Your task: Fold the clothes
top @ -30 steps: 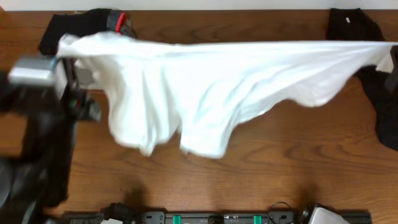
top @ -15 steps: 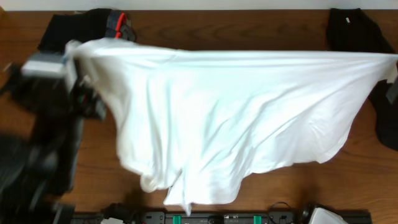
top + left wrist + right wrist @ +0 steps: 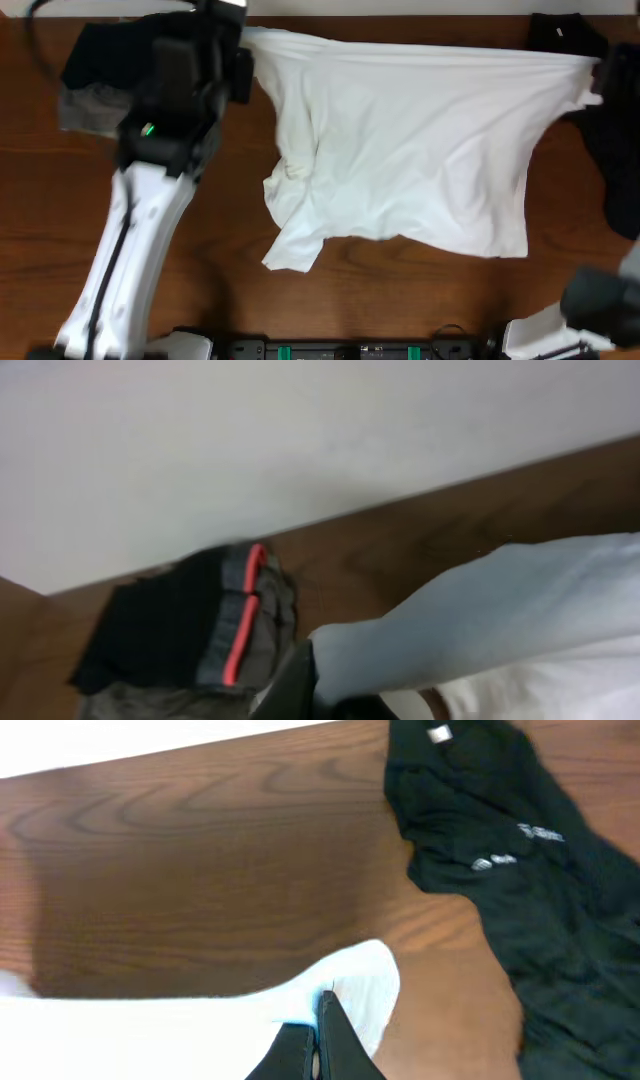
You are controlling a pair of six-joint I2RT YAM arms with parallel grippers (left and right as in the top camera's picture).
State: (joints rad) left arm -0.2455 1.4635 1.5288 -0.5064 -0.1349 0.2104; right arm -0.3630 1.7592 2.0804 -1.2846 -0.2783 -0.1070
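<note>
On the far half of the surface (image 3: 400,300), the white T-shirt (image 3: 420,140) is stretched from left to right, its top edge pulled almost straight btw my two tools. My left tool (image 3: 320,695) is pressed together on the left corner of this edge; in the left wrist view the white cloth comes out directly from the dark fingers (image 3: 293,685). My right tool (image 3: 318,1025) is also clamped on the cloth, at the right corner, w/ a small white flap standing out above the fingertips. Below the top edge the shirt is bunched in folds on the left side, and one pointed piece reaches toward the near edge; the right side is smoother. I cannot tell how much of it rests on the wood and how much hangs. A dark garment w/ a red stripe (image 3: 215,625) lies just beside my left tool, near the wall (image 3: 300,440). A black garment (image 3: 520,880) lies on the right, near the shirt corner but apart from it in the right wrist view.
</note>
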